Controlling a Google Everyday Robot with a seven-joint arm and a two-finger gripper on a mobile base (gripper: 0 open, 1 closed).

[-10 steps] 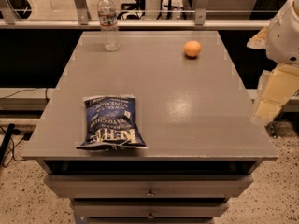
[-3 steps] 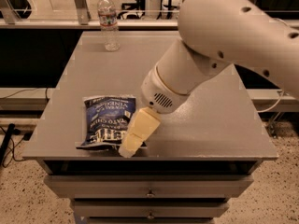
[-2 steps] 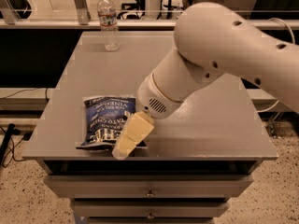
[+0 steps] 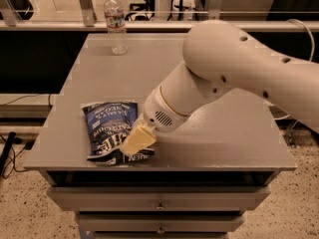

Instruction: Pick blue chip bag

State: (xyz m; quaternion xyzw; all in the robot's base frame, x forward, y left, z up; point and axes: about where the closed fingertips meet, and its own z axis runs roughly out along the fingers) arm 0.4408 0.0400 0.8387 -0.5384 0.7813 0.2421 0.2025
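We see the gripper [image 4: 135,141] over the bag [image 4: 107,126], at its 5 o'clock corner; the rest spreads toward 10 o'clock. Clamped or not, we cannot tell.

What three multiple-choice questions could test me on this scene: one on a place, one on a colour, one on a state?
1. Where does the water bottle stand?
A. beside the bag
B. at the grey table's far left edge
C. on the floor

2. What colour is the chip bag?
A. dark blue with white lettering
B. red
C. green

3. How is the bag placed?
A. upright
B. hanging in the air
C. lying flat on the table

Answers:
1 B: the bottle stands far behind the bag.
2 A: navy foil with white print shows.
3 C: the bag lies flat, with the gripper low over its right side.
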